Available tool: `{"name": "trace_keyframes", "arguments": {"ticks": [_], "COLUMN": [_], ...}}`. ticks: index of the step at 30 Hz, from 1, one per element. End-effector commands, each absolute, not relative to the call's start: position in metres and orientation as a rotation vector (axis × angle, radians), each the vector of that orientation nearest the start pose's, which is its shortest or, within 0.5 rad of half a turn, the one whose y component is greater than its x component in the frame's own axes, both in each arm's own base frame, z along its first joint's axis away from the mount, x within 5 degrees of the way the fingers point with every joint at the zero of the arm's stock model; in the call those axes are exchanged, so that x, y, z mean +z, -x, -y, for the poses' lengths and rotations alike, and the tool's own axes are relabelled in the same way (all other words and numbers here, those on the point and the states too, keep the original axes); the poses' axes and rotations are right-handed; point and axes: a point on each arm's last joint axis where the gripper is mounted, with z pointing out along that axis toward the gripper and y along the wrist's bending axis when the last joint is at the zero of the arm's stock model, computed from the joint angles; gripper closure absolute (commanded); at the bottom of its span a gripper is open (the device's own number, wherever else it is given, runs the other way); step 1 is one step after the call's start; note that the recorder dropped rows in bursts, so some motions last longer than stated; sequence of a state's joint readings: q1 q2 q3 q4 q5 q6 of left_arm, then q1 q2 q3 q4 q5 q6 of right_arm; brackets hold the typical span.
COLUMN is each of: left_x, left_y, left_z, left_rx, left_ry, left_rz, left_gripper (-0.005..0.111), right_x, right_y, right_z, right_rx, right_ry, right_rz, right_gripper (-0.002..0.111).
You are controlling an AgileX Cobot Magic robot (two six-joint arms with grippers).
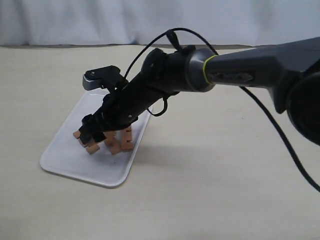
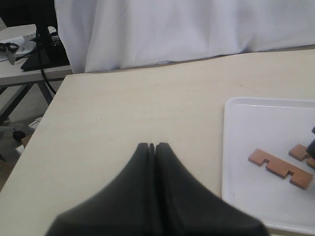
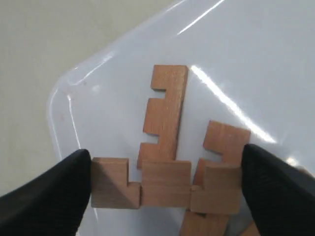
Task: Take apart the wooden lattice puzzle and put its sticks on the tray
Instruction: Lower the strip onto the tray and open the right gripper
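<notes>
My right gripper is shut on a notched reddish-brown stick, one black finger on each end, just above the white tray. A loose stick lies flat on the tray past it, and another lies beside that. In the exterior view the right gripper reaches across over the tray, with sticks under it. No hash-shaped lattice puzzle shows. My left gripper is shut and empty above bare table beside the tray, where sticks lie.
The tray sits left of centre on a beige table. A white curtain hangs behind the far edge. The right arm's cable trails over the table's right side. The left wrist view shows the table's side edge with clutter beyond.
</notes>
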State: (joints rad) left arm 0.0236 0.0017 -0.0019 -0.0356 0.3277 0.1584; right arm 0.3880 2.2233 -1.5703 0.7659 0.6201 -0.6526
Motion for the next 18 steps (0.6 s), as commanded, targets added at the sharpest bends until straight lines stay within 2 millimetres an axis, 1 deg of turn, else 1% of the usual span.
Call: {"name": "trace_keyframes", "arguments": {"ticks": [1, 3, 5, 6, 8, 12, 13, 14, 15, 17, 18], "left_x": [0.185, 0.185, 0.185, 0.185, 0.185, 0.185, 0.185, 0.185, 0.185, 0.185, 0.185], "left_y": [-0.054, -0.054, -0.054, -0.054, -0.054, -0.054, -0.054, -0.054, -0.054, -0.054, -0.054], "left_z": [0.0, 0.0, 0.0, 0.0, 0.0, 0.0, 0.0, 0.0, 0.0, 0.0, 0.0], "left_rx": [0.094, 0.094, 0.094, 0.094, 0.094, 0.094, 0.094, 0.094, 0.094, 0.094, 0.094], "left_ry": [-0.1, -0.1, -0.1, -0.1, -0.1, -0.1, -0.1, -0.1, -0.1, -0.1, -0.1], "left_rz": [-1.791, -1.791, -1.791, -1.791, -1.791, -1.791, -1.791, -1.791, -1.791, -1.791, -1.791], "left_gripper": [0.107, 0.107, 0.107, 0.107, 0.107, 0.107, 0.107, 0.107, 0.107, 0.107, 0.107], "right_x": [0.137, 0.139, 0.142, 0.143, 0.147, 0.163, 0.168, 0.174, 0.181, 0.192, 0.199], "right_y": [-0.424, -0.424, -0.422, -0.422, -0.42, -0.417, -0.415, -0.413, -0.411, -0.406, -0.403], "right_z": [-0.218, -0.218, -0.218, -0.218, -0.217, -0.214, -0.213, -0.211, -0.209, -0.2, -0.193], "right_rx": [0.614, 0.618, 0.632, 0.637, 0.65, 0.633, 0.618, 0.599, 0.567, 0.466, 0.385], "right_ry": [0.619, 0.608, 0.617, 0.612, 0.585, 0.573, 0.594, 0.613, 0.624, 0.617, 0.611], "right_rz": [-2.469, -2.468, -2.475, -2.483, -2.503, -2.509, -2.511, -2.514, -2.53, -2.585, -2.613], "right_gripper": [0.058, 0.037, 0.025, 0.022, 0.02, 0.021, 0.024, 0.03, 0.041, 0.071, 0.092]}}
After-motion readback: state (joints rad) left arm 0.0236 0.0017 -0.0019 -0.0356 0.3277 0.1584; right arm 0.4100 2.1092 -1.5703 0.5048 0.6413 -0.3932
